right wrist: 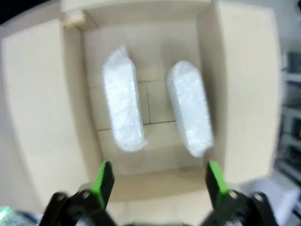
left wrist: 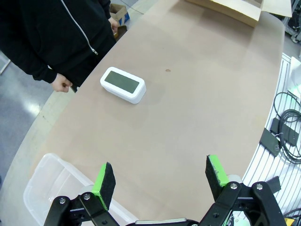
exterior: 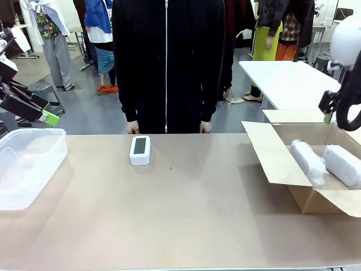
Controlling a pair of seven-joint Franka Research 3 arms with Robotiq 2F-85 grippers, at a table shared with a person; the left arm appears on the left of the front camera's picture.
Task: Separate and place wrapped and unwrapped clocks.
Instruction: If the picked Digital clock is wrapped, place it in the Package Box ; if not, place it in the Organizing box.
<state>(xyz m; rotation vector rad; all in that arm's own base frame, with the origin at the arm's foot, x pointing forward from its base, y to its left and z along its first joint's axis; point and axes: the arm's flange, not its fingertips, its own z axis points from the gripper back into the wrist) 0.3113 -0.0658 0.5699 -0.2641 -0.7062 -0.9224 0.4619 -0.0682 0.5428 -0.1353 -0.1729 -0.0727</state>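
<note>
A bare white clock [exterior: 140,150] with a dark screen lies flat on the tan table in front of a person in black; the left wrist view has this clock [left wrist: 122,84] well ahead of the fingers. Two white bubble-wrap bundles [exterior: 308,160] [exterior: 343,164] lie side by side in an open cardboard box [exterior: 282,161] at the right. My right gripper [right wrist: 156,181] hovers open above the box, over both bundles [right wrist: 123,106] [right wrist: 189,108]. My left gripper [left wrist: 160,179] is open with nothing in it, raised above the table's left end [exterior: 45,113].
A clear plastic bin [exterior: 25,164] sits at the table's left end, and its corner [left wrist: 51,188] lies just under the left fingers. The person's hands [exterior: 133,129] hang at the far table edge. Cables [left wrist: 287,117] lie off the table's side.
</note>
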